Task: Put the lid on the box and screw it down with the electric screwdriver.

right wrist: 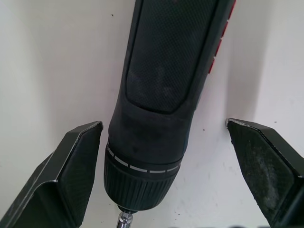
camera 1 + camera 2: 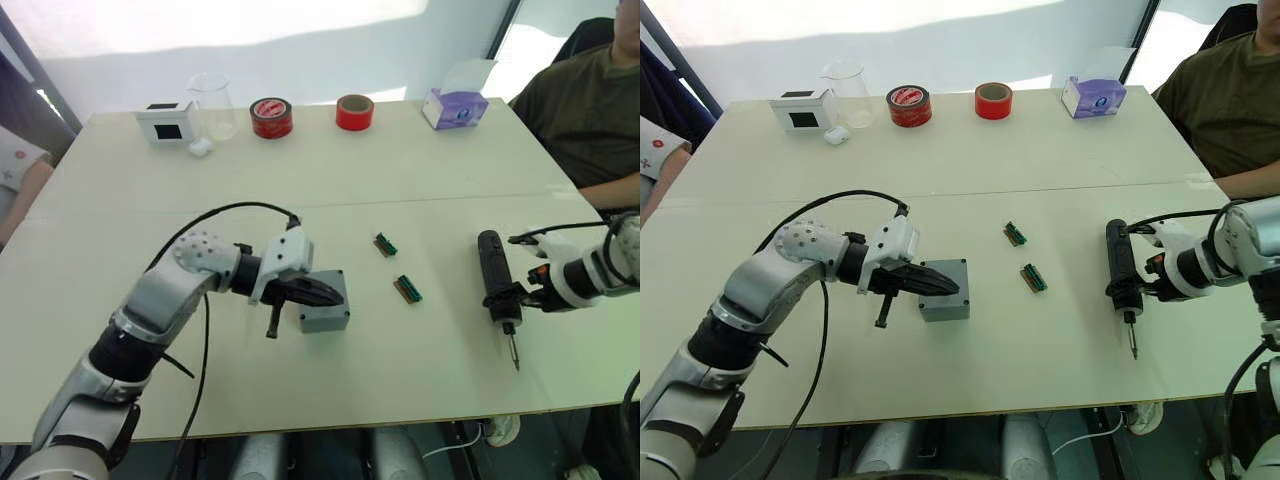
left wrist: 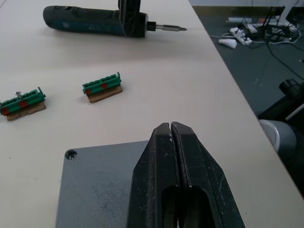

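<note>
The left gripper [image 3: 171, 130] has its fingers pressed together, and they are held above the grey lid [image 3: 97, 183], which sits on the box [image 2: 326, 312]. The right gripper [image 1: 164, 166] stands wide apart around the electric screwdriver [image 1: 166, 80], which lies on the table [image 2: 330, 190] between the fingers, nearer to one of them.

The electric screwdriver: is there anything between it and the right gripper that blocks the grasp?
Nothing visible does. The right gripper is open, its fingers on either side of the electric screwdriver, which lies flat on the table. The right wrist view shows bare table in both gaps.
</note>
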`<state>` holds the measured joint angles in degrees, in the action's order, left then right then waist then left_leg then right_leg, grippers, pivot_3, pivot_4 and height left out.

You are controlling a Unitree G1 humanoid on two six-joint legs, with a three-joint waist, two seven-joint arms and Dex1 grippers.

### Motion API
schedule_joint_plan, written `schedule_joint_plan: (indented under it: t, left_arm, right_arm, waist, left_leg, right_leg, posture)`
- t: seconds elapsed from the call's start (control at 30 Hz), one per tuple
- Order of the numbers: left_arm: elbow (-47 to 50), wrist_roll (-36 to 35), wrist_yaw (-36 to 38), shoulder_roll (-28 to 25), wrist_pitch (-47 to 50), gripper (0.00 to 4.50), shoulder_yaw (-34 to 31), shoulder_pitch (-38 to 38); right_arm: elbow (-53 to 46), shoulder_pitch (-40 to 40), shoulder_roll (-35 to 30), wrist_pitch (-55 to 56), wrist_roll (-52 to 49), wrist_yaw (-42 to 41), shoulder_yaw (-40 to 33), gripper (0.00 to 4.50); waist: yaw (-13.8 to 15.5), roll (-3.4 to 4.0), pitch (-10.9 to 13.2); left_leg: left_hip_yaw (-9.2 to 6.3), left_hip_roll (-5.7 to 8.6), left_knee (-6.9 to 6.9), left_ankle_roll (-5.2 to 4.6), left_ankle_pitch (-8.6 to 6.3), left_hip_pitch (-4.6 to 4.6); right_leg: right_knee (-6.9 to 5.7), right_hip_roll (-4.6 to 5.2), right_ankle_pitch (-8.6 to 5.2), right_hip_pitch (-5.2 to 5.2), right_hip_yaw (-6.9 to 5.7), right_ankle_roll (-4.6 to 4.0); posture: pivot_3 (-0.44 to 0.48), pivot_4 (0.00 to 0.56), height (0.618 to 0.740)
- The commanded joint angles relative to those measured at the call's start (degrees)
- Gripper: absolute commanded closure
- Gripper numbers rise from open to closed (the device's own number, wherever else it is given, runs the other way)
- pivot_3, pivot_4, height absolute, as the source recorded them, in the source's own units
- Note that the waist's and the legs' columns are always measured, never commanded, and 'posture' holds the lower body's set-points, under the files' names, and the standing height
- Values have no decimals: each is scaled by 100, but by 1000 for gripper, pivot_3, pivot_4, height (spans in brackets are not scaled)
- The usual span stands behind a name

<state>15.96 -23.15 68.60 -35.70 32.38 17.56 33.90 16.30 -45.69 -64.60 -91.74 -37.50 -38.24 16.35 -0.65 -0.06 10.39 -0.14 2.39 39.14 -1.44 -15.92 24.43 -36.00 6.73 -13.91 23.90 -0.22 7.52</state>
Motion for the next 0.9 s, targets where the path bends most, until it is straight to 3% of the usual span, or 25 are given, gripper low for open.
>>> schedule_joint_plan:
  t: [0.03,0.3,0.47,0.6,0.67,0.77,0.83,0.9]
  left_arm:
    - [183,-32,-101,-32,43,4500,-124,-8]
    - [296,-108,-367,-92,181,4500,-313,-195]
    - [231,-169,-574,-202,355,4500,-653,-301]
    - [217,-240,-681,-435,497,4500,-951,-508]
    - [248,-228,-682,-580,547,4500,-1031,-653]
    - [365,-349,-602,-729,648,4500,-1106,-722]
    - [386,-397,-542,-782,682,4500,-1106,-702]
    - [298,-419,-565,-736,691,4500,-1104,-578]
  right_arm:
    - [143,-194,131,228,292,-348,435,360]
    - [269,-317,304,537,882,-878,1055,2692]
    - [712,-697,421,902,1223,-876,563,2718]
    - [834,-967,532,1970,1341,-931,-242,2718]
    - [340,-870,732,2689,844,-1112,-1285,2718]
    - [-1442,-254,1983,3520,-219,-159,-3642,2718]
    - [-2478,191,2773,3701,-527,501,-4217,2718]
    - [-3311,587,3315,3691,-742,875,-4197,2718]
  waist:
    - [1,-5,-3]
    - [-30,-23,-13]
    - [-43,-52,-25]
    - [-50,-23,-9]
    - [-31,5,4]
    - [-18,13,11]
    - [17,12,9]
    - [113,6,5]
  left_leg:
    - [-1,0,1,0,0,-1]
    - [-3,-6,2,0,0,-11]
    - [-5,-7,2,2,1,-16]
    - [1,-7,1,5,2,-17]
    - [9,-3,-4,9,5,8]
    - [10,-12,-13,38,21,26]
    - [0,-18,-24,58,33,34]
    - [-20,-17,-25,70,40,38]
  right_leg:
    - [0,0,0,-3,0,0]
    - [1,-8,0,-10,-1,0]
    - [2,-10,0,-16,-1,0]
    - [-4,-9,1,-8,3,0]
    - [-14,-6,1,27,9,1]
    - [-17,-15,1,50,9,1]
    - [-22,-23,0,60,7,1]
    - [-24,-24,0,53,-3,0]
  posture:
    - [0,150,740]
    - [0,150,740]
    - [0,150,740]
    - [0,150,740]
    - [0,150,740]
    - [0,150,740]
    - [0,150,740]
    - [0,150,740]
